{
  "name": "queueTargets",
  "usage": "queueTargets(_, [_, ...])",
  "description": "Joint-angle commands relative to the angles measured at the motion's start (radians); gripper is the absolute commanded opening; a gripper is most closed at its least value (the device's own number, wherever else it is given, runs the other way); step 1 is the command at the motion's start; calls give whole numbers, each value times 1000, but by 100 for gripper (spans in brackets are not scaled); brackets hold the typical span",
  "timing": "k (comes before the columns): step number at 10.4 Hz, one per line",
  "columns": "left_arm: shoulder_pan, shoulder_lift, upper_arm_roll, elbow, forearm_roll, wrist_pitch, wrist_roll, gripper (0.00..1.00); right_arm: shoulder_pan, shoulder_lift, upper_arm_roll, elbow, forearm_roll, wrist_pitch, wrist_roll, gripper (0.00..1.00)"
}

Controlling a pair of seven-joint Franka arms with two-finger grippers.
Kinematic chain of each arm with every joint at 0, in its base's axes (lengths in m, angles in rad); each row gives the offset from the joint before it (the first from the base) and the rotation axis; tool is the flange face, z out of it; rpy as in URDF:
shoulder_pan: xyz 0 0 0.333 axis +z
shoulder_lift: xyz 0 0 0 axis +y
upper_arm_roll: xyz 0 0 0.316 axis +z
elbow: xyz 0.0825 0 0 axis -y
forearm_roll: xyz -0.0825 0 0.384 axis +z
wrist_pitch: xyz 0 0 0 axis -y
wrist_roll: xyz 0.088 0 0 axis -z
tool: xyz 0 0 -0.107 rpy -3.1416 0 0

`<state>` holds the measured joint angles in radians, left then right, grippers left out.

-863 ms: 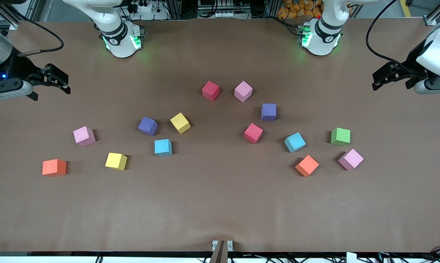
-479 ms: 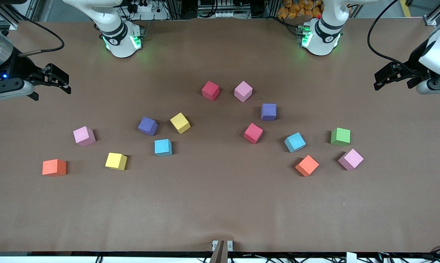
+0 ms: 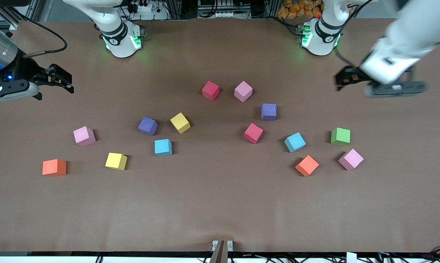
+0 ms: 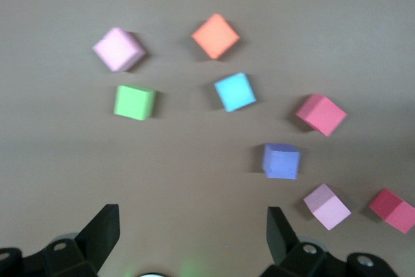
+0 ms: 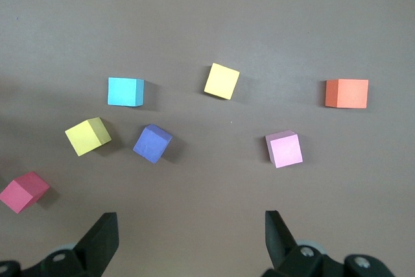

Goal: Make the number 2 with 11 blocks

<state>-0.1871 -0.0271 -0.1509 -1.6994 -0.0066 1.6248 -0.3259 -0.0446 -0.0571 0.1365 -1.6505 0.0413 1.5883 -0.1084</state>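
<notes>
A brown matte table (image 3: 220,204) fills the scene, with cable racks and frames along its edge by the two arm bases. Fourteen cubes lie scattered on it, none touching another and no digit formed: three pink, two orange, two yellow, two light blue, two purple, two red and one green. Nearest the front camera sit an orange cube (image 3: 54,167) and a yellow cube (image 3: 115,161) toward the right arm's end, and an orange cube (image 3: 307,165) and a pink cube (image 3: 350,159) toward the left arm's end. A little farther lie a pink cube (image 3: 84,136), a blue cube (image 3: 163,147), a second blue cube (image 3: 294,142) and the green cube (image 3: 340,136). Farther again come a purple cube (image 3: 148,126), a yellow cube (image 3: 180,122) and a red cube (image 3: 253,133), then a second purple cube (image 3: 268,111). Farthest are a red cube (image 3: 210,90) and a pink cube (image 3: 243,91), side by side but apart. All look like small, same-sized, dull-surfaced blocks, several turned at angles. The right gripper (image 3: 61,82) hangs over bare table at the right arm's end, its jaws spread wide and empty. The left gripper (image 3: 345,79) is over bare table at the left arm's end, blurred in the front view; its wrist view shows the jaws wide apart with nothing between them.
</notes>
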Motion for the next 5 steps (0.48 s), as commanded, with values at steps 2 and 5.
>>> queueTargets(2, [-78, 18, -149, -202, -9, 260, -184, 100, -15, -1, 0, -37, 12, -5, -14, 100])
queueTargets(5, [-192, 113, -186, -210, -1, 315, -241, 100, -38, 31, -2, -55, 8, -4, -14, 100])
